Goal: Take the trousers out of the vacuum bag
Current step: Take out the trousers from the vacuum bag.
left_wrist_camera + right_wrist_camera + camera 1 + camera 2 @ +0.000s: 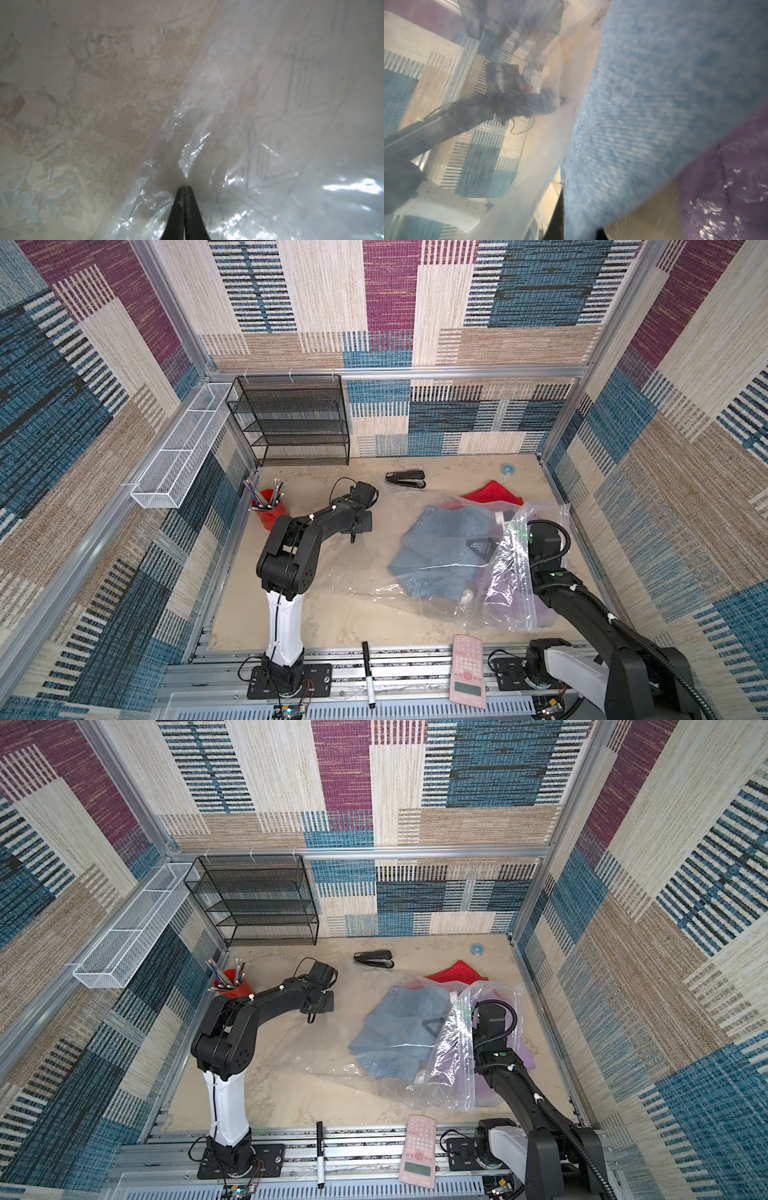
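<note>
The vacuum bag [505, 572] lies crumpled on the right half of the table, with one side lifted over my right arm. Faded blue denim trousers [440, 551] lie in it, and lilac trousers [505, 597] sit beside them under the plastic. Red trousers [492, 493] stick out at the bag's far end. My right gripper [480, 548] reaches inside the bag and is shut on the denim [654, 104]. My left gripper [184, 187] is shut at the bag's left edge, where the film [193, 153] wrinkles toward its tips.
A black stapler [406, 479] and a blue tape roll [507, 468] lie at the back. A red pencil cup [266, 510] stands at the left. A pink calculator [467, 672] and a marker [368, 674] lie on the front rail. A black mesh shelf [291, 423] stands against the back wall.
</note>
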